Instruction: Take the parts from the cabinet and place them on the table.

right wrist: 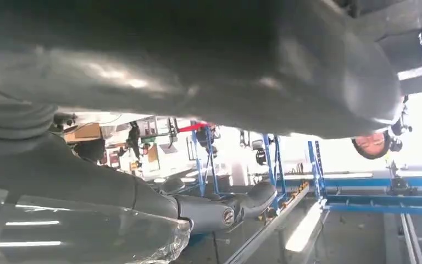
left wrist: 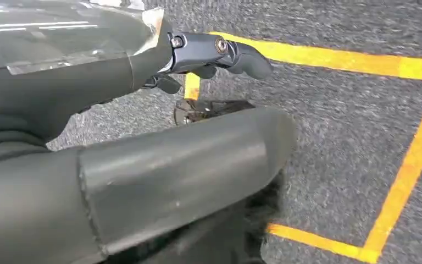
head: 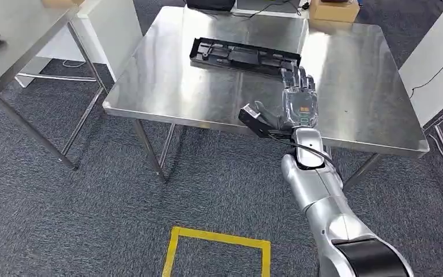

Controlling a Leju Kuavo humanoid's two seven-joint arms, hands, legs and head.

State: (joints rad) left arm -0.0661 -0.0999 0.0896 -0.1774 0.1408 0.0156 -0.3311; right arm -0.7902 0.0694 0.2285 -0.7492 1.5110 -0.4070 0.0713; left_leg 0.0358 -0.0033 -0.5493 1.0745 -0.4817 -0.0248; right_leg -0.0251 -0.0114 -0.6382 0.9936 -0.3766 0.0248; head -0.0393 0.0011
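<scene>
Black plastic part (head: 243, 56), long and flat, lies on the steel table (head: 167, 86) toward its far side, slightly angled. Right hand (head: 293, 104) is over the table just at the part's right end, fingers extended and spread toward it; fingertips look on or right at the part's corner, contact unclear. No closed grasp visible, hand looks released. Silver right arm (head: 323, 196) comes in from bottom right, crossing the table's near edge.

Left hand (left wrist: 143, 110) in the left wrist view hangs over grey carpet (left wrist: 335, 137) with yellow tape lines (left wrist: 406, 176); thumb and dark fingers apart, nothing in it.

Around: second steel table (head: 17, 40) at left, cardboard box (head: 334, 10) beyond the far edge, dark item (head: 210, 4) and cables at the far edge too. White panels either side of the table. Yellow tape square (head: 216, 251) on the carpet in front. Right wrist view looks up past the right hand at blue racking (right wrist: 316, 170).
</scene>
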